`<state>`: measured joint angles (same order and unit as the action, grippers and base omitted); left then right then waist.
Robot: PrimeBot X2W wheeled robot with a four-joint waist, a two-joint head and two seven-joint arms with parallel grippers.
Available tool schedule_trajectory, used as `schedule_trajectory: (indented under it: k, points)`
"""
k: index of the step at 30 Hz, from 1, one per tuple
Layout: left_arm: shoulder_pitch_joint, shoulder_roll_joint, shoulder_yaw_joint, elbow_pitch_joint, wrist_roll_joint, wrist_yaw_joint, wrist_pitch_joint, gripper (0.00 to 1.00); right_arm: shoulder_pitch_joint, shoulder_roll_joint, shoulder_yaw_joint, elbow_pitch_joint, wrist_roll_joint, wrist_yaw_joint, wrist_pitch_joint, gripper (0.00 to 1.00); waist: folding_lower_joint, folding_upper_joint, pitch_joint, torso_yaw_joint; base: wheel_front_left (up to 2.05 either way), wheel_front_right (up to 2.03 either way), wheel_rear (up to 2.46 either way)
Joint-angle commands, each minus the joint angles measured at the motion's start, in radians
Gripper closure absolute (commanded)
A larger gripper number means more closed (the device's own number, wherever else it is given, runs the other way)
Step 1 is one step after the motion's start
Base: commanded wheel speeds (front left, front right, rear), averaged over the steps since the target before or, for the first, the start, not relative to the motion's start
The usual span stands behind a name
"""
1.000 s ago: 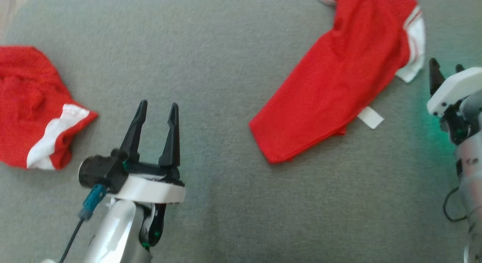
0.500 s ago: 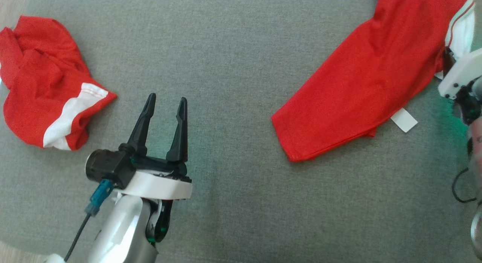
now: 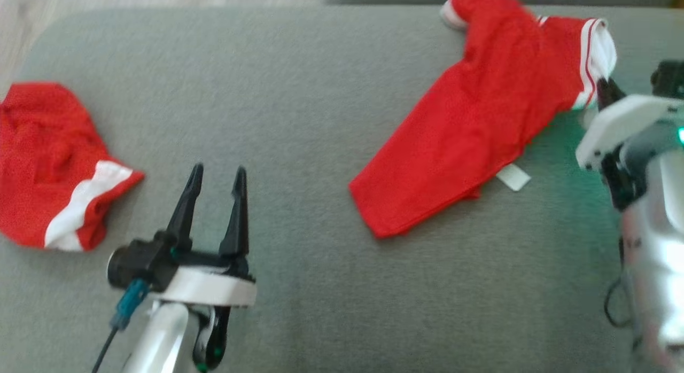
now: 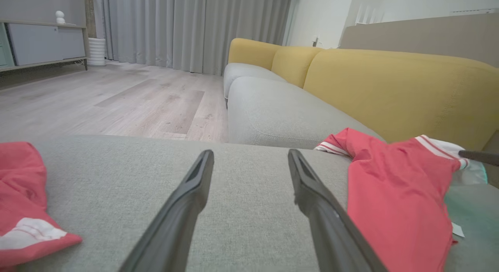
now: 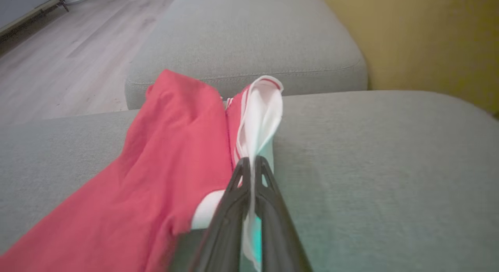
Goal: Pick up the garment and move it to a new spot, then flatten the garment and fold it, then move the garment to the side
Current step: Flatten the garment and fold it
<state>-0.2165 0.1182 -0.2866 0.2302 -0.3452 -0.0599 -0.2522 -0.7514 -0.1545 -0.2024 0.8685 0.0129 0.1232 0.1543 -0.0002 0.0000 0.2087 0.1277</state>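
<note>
Grey sofa seat (image 3: 299, 95) | right fingers (image 5: 239, 190) just closed, now clamped on white trim (image 5: 259, 116) of garment (image 3: 481, 127) | left fingers (image 3: 235, 202) apart, nothing between | judged: grasp made, trim already being pulled up

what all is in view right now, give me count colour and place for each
stretched garment: one, red with white striped trim, right side of the cushion
crumpled garment: one, red with a white band, left edge of the cushion
label: one, white, at the stretched garment's lower edge
cushion: one, grey, under both garments
sofa: one, grey seats and yellow backrest, beyond the cushion
floor: one, pale wood, past the cushion's far edge
curtains: grey, count unclear, along the far wall
left gripper: one, dark fingers, open, over bare cushion between the garments
right gripper: one, dark fingers, shut on the stretched garment's white edge
</note>
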Motion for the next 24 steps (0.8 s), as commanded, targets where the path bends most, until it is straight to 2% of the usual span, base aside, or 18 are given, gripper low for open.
schedule_trajectory:
  k: [1, 4, 8, 9, 10, 13, 17, 24]
  points:
    - [0.004, 0.026, 0.044, -0.029, -0.011, 0.012, -0.009, 0.00, 0.081, 0.002, 0.024, -0.138, 0.013, 0.008, 0.048, 1.00, 0.0002, 0.0000, -0.054, -0.055, 0.00, 0.00, 0.00]
    - [0.029, 0.036, 0.051, -0.039, -0.016, 0.018, -0.008, 0.00, 0.245, 0.002, 0.004, -0.352, 0.026, 0.008, 0.161, 1.00, 0.0002, 0.0000, -0.074, -0.078, 0.00, 0.00, 0.00]
    - [0.052, 0.047, 0.059, -0.053, -0.022, 0.025, -0.005, 0.00, 0.458, 0.044, -0.046, -0.631, 0.042, 0.008, 0.300, 1.00, 0.0002, 0.0000, -0.087, -0.098, 0.00, 0.00, 0.00]
    - [0.056, 0.049, 0.060, -0.056, -0.024, 0.027, -0.003, 0.00, 0.498, 0.054, -0.054, -0.688, 0.041, 0.008, 0.319, 0.15, 0.0002, 0.0000, -0.090, -0.101, 0.00, 0.00, 0.00]
    - [0.059, 0.051, 0.060, -0.058, -0.025, 0.028, -0.002, 0.00, 0.531, 0.064, -0.060, -0.738, 0.045, 0.008, 0.331, 0.00, 0.0002, 0.0000, -0.092, -0.104, 0.00, 0.00, 0.00]
    - [0.067, 0.054, 0.058, -0.063, -0.027, 0.030, 0.003, 0.00, 0.602, 0.084, -0.050, -0.845, 0.044, 0.008, 0.335, 0.00, 0.0002, 0.0000, -0.101, -0.107, 0.00, 0.00, 0.00]
    - [0.080, 0.051, 0.050, -0.062, -0.029, 0.032, 0.003, 0.00, 0.652, 0.095, -0.013, -0.937, 0.038, 0.008, 0.221, 0.00, 0.0002, 0.0000, -0.117, -0.101, 0.00, 0.00, 0.00]
    - [0.107, 0.048, 0.050, -0.048, -0.034, 0.037, 0.000, 0.00, 0.712, 0.101, 0.084, -0.922, 0.046, 0.008, 0.015, 0.00, 0.0002, 0.0000, -0.140, -0.097, 0.00, 0.00, 0.00]
